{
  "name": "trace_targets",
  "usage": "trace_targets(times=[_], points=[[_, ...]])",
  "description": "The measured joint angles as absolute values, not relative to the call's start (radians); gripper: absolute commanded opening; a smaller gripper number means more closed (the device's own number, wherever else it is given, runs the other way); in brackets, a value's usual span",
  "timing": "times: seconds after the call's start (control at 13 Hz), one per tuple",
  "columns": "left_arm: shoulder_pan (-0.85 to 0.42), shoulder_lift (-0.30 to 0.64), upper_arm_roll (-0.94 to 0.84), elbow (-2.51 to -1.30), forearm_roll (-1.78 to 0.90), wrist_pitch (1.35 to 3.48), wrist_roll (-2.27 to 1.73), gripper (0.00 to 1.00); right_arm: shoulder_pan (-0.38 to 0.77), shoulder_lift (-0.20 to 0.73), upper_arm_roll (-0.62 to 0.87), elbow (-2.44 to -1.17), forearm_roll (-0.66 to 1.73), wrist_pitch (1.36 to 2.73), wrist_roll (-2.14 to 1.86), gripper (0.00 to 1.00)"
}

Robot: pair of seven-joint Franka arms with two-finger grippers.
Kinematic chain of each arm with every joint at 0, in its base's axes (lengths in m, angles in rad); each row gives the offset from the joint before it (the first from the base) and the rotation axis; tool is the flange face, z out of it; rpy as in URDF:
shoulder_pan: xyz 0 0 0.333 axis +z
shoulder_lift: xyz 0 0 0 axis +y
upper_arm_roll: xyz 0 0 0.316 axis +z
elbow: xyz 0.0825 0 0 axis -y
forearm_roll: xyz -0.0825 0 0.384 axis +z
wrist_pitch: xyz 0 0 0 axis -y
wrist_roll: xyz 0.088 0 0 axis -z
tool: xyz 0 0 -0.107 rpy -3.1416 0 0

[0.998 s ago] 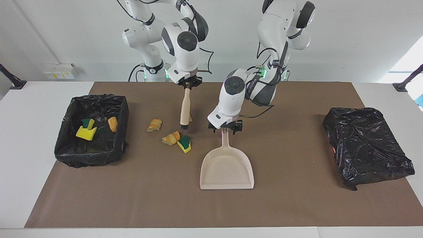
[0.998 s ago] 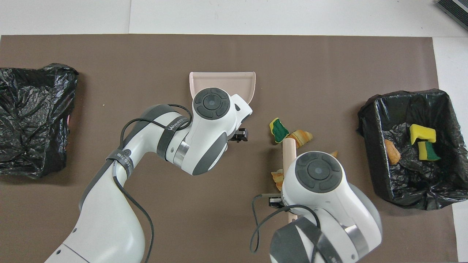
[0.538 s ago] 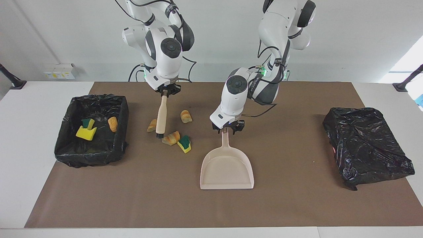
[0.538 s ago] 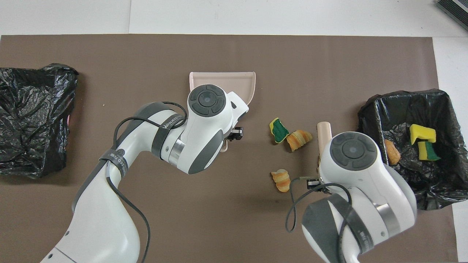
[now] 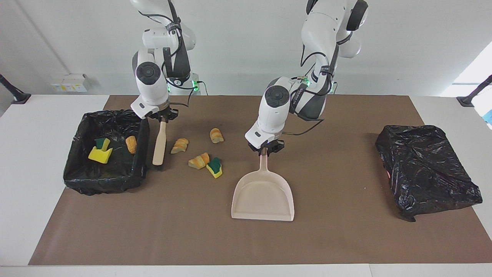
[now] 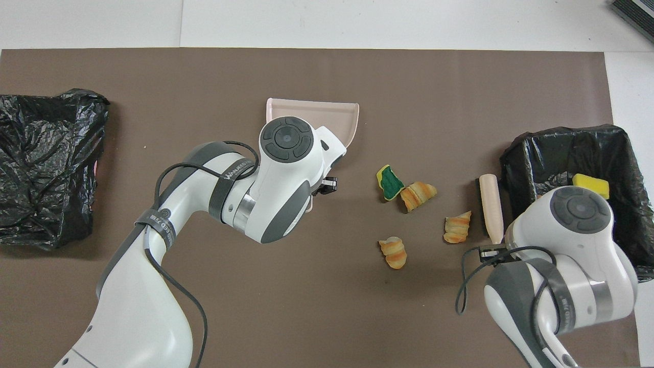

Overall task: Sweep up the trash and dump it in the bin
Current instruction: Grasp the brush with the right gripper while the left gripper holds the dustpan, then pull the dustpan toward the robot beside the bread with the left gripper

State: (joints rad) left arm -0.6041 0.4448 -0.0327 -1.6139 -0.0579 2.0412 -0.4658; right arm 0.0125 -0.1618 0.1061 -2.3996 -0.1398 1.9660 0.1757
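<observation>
Two grippers each pinch a handle: the left gripper (image 5: 266, 149) the beige plastic dustpan (image 5: 263, 196), the right gripper (image 5: 163, 117) the beige black-bristled brush (image 5: 159, 144) just beside the black-lined bin (image 5: 141, 146). Four trash scraps (image 5: 200, 159) lie between brush and dustpan; three more rest in the bin.

— Where does the facing camera sit?

— High across the table from me, looking back at my two arms; my bases stand at the top, and the whole brown mat (image 5: 326, 238) fits in, so it sits well back.

— And the overhead one?

— Above my own end, looking forward and steeply down, closer in; my arms enter from the bottom.

— What do they share?

— The mat, the dustpan (image 5: 263, 196) (image 6: 337, 115), the lined bin (image 5: 77, 169) (image 6: 626, 148), turned half around.
</observation>
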Motion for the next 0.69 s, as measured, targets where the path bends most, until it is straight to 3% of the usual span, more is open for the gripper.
trace_targets(times=[0.23,0.69], points=[[-0.585,0.388,0.0,-1.611,-0.056,1.946,-0.299,0.0,0.028,-0.174,0.114,-2.458,-0.134,2.031,0.171,0.0],[-0.461,0.296,0.017,-1.648,-0.008,1.753,0.102,0.0,0.157,-0.166,0.116,-2.457,0.025,2.071,0.195,0.0]])
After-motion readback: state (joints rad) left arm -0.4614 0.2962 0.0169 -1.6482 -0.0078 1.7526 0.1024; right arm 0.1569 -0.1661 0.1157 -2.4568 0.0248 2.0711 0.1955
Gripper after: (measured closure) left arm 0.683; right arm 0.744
